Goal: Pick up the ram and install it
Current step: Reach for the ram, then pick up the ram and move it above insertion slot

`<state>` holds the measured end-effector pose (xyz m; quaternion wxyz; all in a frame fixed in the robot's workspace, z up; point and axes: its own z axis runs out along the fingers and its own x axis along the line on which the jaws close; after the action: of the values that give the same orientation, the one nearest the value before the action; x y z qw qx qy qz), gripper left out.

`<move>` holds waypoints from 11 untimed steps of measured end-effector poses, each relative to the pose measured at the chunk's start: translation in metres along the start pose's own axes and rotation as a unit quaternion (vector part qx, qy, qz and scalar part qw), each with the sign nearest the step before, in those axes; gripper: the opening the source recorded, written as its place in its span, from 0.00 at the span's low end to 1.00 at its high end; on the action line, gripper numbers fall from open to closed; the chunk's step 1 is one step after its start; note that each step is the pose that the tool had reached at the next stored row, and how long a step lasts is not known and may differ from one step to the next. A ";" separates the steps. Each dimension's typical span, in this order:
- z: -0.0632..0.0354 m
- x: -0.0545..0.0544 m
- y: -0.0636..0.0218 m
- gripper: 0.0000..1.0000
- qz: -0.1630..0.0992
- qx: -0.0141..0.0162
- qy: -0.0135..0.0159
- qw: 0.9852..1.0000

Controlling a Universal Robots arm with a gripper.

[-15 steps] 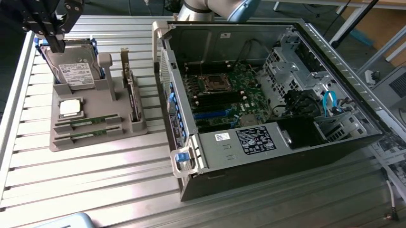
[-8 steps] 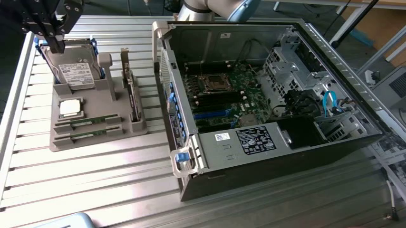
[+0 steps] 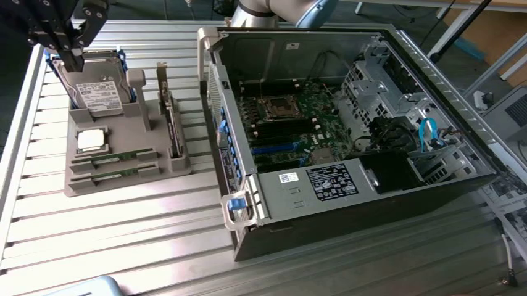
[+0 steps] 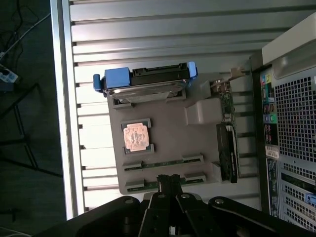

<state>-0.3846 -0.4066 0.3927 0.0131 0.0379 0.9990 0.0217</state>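
**Bench.** The slatted metal bench (image 3: 123, 246) carries every item listed below.

**Computer case.** The open computer case (image 3: 346, 129) lies on its side over the half of the bench at the exterior view's right. Its motherboard (image 3: 288, 123) is exposed and faces up.

**Tray.** A grey holder tray (image 3: 123, 132) sits beside the case, near the bench edge at the exterior view's left.

**Gripper.** The gripper (image 3: 74, 60) hangs above the near end of the tray, by the ram sticks. Its fingers are pressed together and hold nothing. In the wrist view the gripper (image 4: 169, 180) has its closed tips lined up over the tray edge where the outer stick lies. How high it stands above the tray cannot be judged.

**Hard drive.** The hard drive (image 3: 95, 83), with blue side rails, rests tilted in the far end of the tray.

**Expansion card.** A dark expansion card (image 3: 170, 123) stands on edge along the tray side nearest the case.

**Processor.** A square silver processor (image 3: 91, 140) lies flat in its pocket at mid-tray.

**Ram.** The ram (image 3: 111, 157) stands on its long edge in a slot at the near end of the tray, just beyond the processor. It is a thin green stick. A second stick (image 3: 113, 174) of the same kind stands parallel in the next slot, closest to the near edge of the tray. Both are seated in the tray, apart from the gripper and the case.
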 end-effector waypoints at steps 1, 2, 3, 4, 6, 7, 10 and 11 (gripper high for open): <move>0.0000 0.000 -0.0001 0.11 0.000 0.000 0.000 1.000; 0.0000 0.000 -0.0002 0.11 0.000 0.000 0.000 1.000; 0.0000 0.000 -0.0002 0.11 0.000 0.000 0.000 1.000; 0.0000 0.000 -0.0002 0.11 0.000 0.000 0.000 1.000; 0.0000 0.000 -0.0002 0.11 0.000 0.000 0.000 1.000; 0.0000 0.000 -0.0002 0.11 0.000 0.000 0.000 1.000; 0.0000 0.000 -0.0002 0.11 0.000 0.000 0.000 1.000; 0.0000 0.000 -0.0002 0.11 0.000 0.000 0.000 1.000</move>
<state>-0.3846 -0.4068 0.3927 0.0131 0.0376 0.9990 0.0217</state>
